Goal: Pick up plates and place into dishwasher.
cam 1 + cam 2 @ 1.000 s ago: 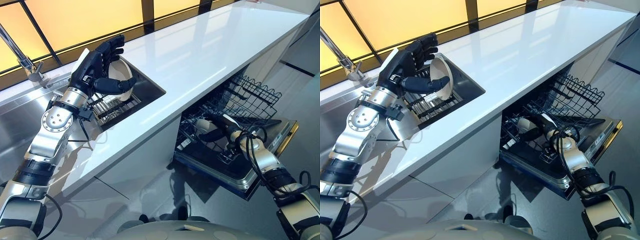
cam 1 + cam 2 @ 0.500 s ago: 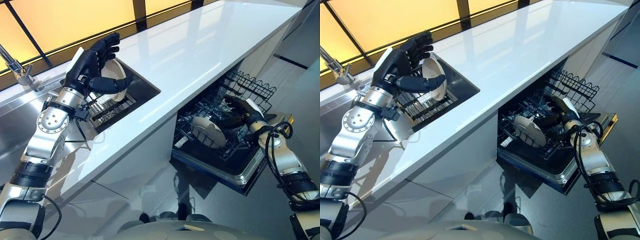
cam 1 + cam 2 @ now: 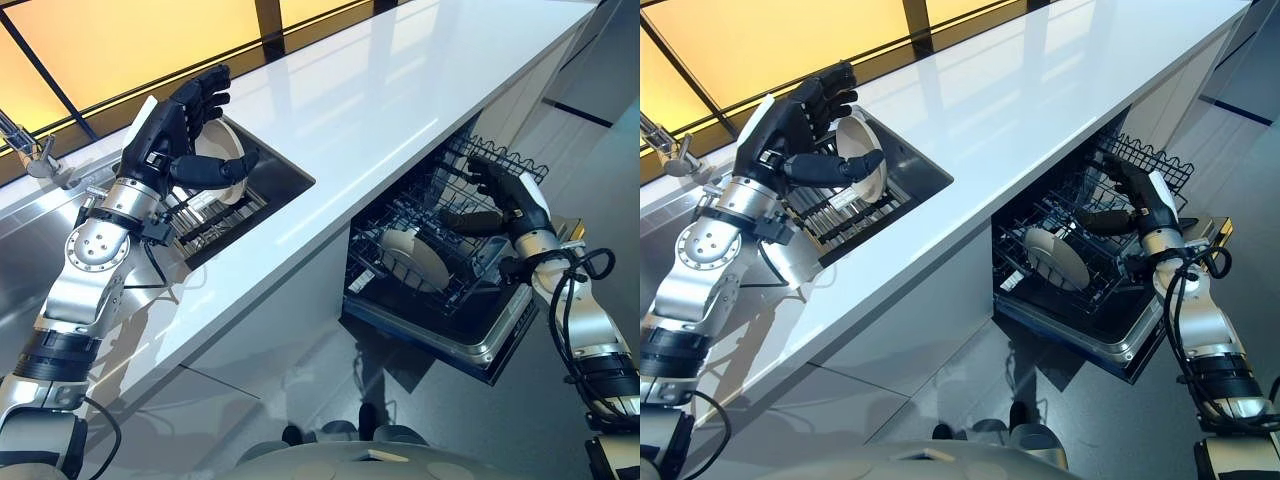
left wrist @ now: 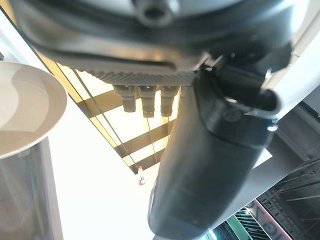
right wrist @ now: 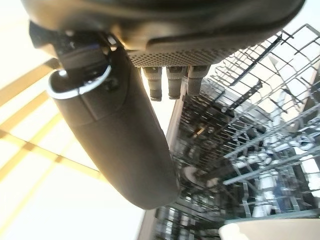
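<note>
**Two plates: one at the sink under the left hand, one standing in the dishwasher rack.**

At ten o'clock of the head views we see the left hand (image 3: 178, 135) over the sink (image 3: 283, 178), its fingers spread above a pale plate (image 3: 862, 168) that stands on edge on the sink's ribbed rack (image 3: 215, 218); the thumb reaches across the plate's lower face, and we cannot tell whether it grips or only touches. At three o'clock the right hand (image 3: 1137, 200) hangs above the dishwasher rack (image 3: 440, 260), fingers loosely extended and holding nothing. A second plate (image 3: 414, 256) stands tilted among the rack's wires, at eight o'clock from that hand and apart from it. The white counter (image 3: 400, 90) runs between sink and dishwasher; the open door (image 3: 500, 335) lies under the rack.
</note>
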